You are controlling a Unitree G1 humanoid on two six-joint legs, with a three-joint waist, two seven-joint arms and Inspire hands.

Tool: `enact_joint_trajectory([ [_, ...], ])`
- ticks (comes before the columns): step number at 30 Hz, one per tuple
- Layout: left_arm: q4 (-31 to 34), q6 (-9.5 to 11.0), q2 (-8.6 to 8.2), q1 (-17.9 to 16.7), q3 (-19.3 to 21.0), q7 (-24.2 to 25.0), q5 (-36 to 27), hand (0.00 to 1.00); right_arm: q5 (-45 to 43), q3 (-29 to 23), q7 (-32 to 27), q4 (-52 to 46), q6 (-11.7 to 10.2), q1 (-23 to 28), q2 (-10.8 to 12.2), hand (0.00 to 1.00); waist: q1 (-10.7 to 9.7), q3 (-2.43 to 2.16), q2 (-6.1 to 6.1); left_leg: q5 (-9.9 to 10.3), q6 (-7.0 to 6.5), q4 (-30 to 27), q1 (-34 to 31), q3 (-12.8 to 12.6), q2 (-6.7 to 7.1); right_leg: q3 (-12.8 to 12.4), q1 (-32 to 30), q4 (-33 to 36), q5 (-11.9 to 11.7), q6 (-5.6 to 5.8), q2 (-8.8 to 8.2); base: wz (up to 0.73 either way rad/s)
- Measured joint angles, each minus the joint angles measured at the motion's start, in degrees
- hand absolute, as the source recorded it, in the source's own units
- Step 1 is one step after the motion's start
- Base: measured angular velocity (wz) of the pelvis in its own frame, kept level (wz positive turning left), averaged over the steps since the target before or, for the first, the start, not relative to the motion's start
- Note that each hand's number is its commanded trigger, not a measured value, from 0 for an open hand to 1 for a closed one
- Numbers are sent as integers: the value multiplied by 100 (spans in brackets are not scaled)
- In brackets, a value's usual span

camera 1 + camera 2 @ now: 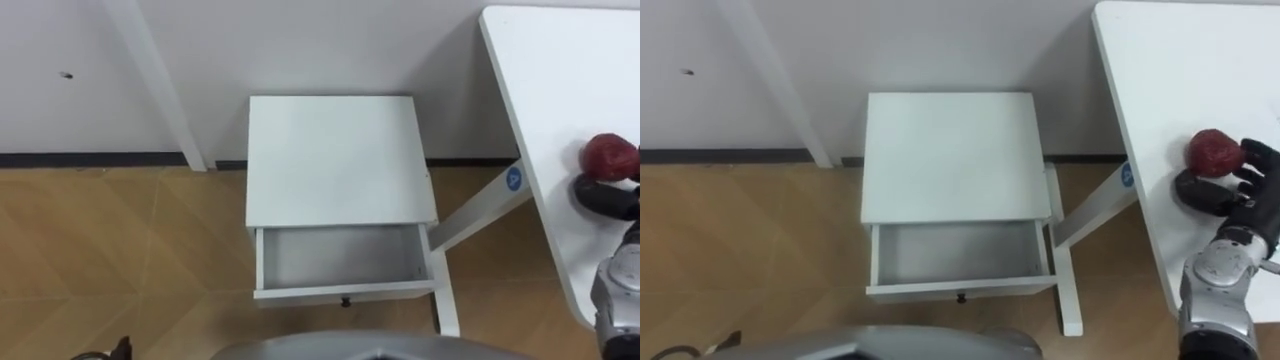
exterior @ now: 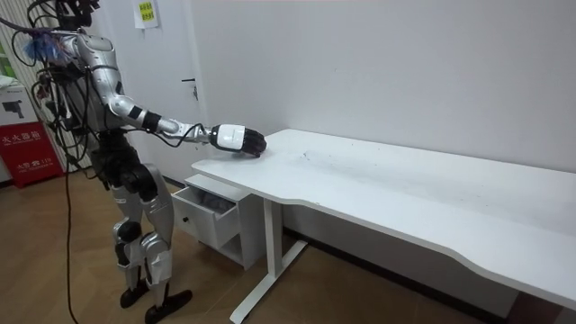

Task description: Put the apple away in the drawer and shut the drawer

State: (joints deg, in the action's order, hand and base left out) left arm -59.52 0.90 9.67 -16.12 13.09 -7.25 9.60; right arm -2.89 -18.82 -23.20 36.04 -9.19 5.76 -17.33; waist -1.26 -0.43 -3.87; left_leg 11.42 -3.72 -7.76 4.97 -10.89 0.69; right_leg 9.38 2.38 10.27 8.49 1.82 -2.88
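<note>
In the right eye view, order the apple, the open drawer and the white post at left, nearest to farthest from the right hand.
1. apple, on the table, beside the right hand.
2. drawer, open, lower middle of the view.
3. white post, far upper left.

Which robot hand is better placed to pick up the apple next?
Right. The right robot hand reaches over the white table, its fingers open beside the apple. The open drawer is close by.
</note>
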Motion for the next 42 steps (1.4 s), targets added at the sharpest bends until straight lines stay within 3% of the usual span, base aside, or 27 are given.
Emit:
enact_joint_trajectory([
  [12, -18, 0, 7, -78, -38, 3, -2, 0, -65, 309, 137, -65, 29, -42, -10, 100, 28, 32, -84, 10, 14, 24, 41, 9, -3, 5, 59, -52, -3, -3, 14, 0],
  [20, -103, 0, 17, -42, -266, 5, 2, 0, -918, 649, 386, -381, -17, -185, 29, 100, 50, 39, -53, 11, 16, 20, 38, 21, -4, 23, 52, -69, -4, -3, 16, 0],
  [23, -247, -2, 1, 90, -264, 6, 6, 0, -1264, 710, 594, -716, 35, -179, 163, 100, 125, 50, -15, 12, 16, 20, 37, 17, -3, 14, 44, -64, -4, -3, 16, 0],
  [26, -247, -2, -1, 122, -361, 3, 3, 0, -1563, 1065, 845, -1134, 117, -173, 193, 100, 187, 26, 18, 12, 16, 8, -41, 15, -3, 16, -39, -50, -4, -3, 14, 0],
  [28, -242, -4, -3, 134, -512, 2, 7, 0, -1669, 1415, 1032, -1515, 145, -158, 228, 100, 276, 46, 60, 11, 17, 2, -54, 14, -4, 23, -35, -66, -8, -8, 14, 0],
  [31, -240, -3, -10, 183, -584, 3, 61, 0, -1840, 1823, 1295, -1825, 185, -68, 283, 100, 364, 37, 92, 9, 19, 4, -90, 71, -5, 49, -38, -71, -7, -7, 12, 10],
  [36, -241, -9, -6, 187, -668, 3, 353, 0, -2123, 2273, 1573, -2119, 178, -62, 388, 100, 534, 19, 51, 7, 21, -7, -130, 183, 6, 75, 0, -165, -7, -7, 9, 12],
  [42, -242, -67, -21, 200, -894, 5, 390, 0, -2207, 2777, 2019, -2115, 197, -46, 397, 100, 635, 52, 68, 7, 22, -11, -160, 300, 15, 141, 60, -232, -7, -7, -2, 11],
])
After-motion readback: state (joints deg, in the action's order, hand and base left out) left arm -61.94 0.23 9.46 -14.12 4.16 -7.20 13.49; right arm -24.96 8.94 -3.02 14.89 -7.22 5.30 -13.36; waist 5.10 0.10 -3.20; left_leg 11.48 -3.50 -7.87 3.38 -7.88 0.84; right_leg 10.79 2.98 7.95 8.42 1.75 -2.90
